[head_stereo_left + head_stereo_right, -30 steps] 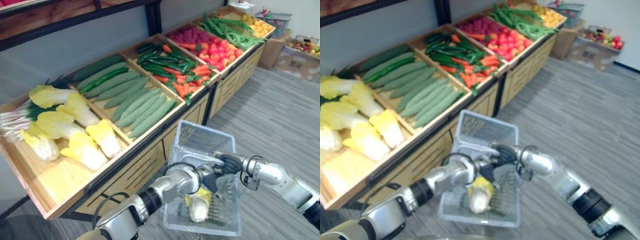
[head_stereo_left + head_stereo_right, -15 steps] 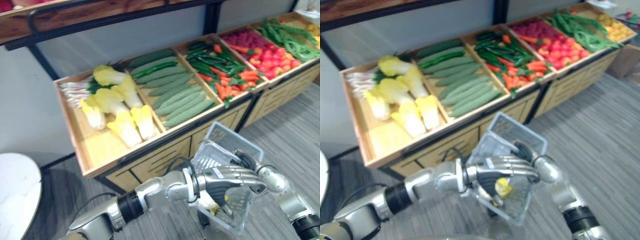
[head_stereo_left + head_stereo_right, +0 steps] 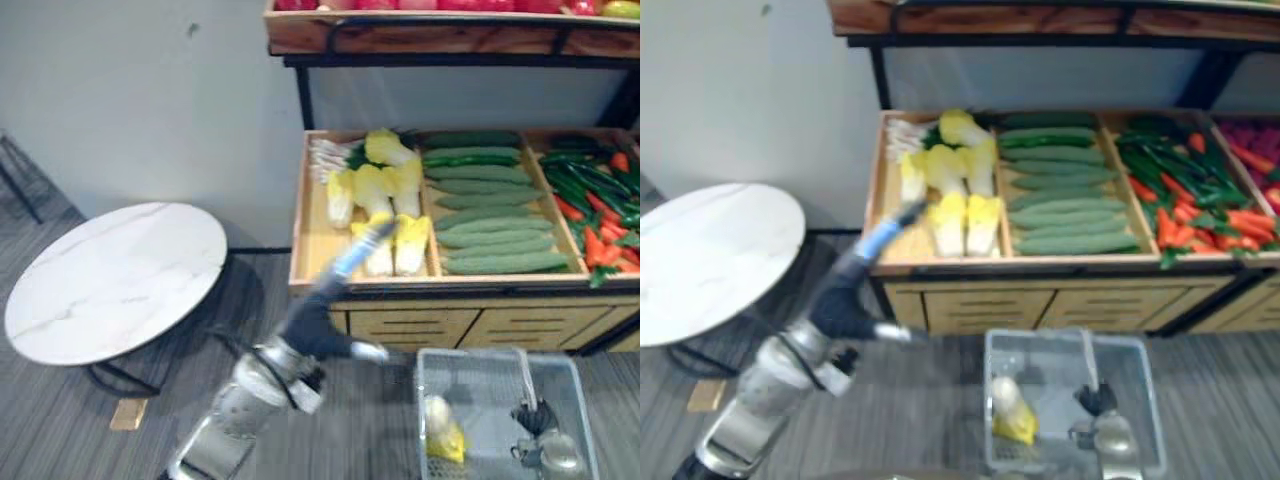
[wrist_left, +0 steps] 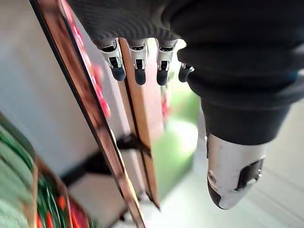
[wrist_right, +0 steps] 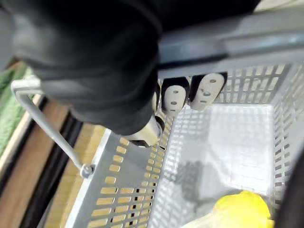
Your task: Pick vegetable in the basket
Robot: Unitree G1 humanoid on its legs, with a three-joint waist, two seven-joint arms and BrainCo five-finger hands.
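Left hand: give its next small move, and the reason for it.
Probably draw the left hand back, away from the wooden bin. That hand is open and holds nothing. The right hand grips the basket handle, and the basket has one cabbage in it, with room beside.

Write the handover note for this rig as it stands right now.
Left hand: open and empty, out toward the front of the cabbage bin; blurred in the head views.
Right hand: shut on the basket handle, holding the basket in front of the stand.
Done: one yellow cabbage lies in the basket.
Left: probably only to draw the empty hand back.
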